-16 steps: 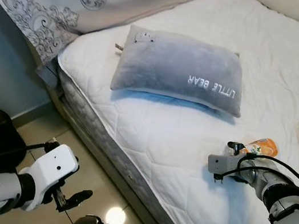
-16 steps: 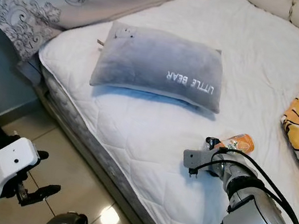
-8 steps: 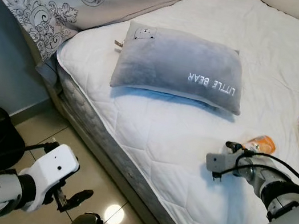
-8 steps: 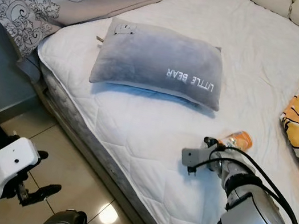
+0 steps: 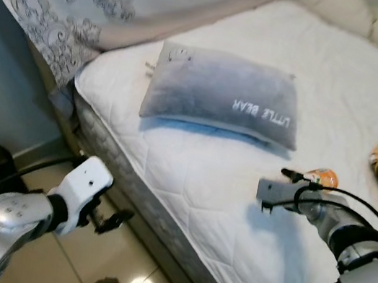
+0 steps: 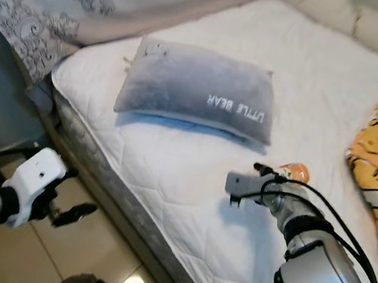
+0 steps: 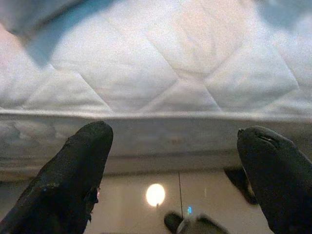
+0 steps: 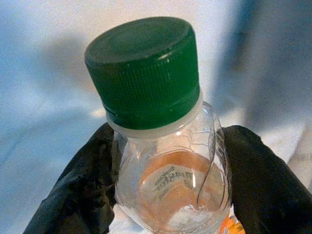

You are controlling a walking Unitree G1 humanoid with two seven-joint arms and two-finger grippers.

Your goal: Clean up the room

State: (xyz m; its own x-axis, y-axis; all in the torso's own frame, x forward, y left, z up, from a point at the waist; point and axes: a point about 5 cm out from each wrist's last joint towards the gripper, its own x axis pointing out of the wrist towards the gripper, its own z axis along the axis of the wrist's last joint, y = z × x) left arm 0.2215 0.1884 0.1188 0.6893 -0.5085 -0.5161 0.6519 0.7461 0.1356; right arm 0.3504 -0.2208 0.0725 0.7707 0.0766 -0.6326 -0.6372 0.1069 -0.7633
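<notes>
Green-capped clear bottle clamped in right end effector; left end effector open.

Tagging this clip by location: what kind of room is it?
Most likely a bedroom. A bed with a white quilted mattress, a grey "LITTLE BEAR" pillow lying on it, and a tiled floor beside it.
</notes>
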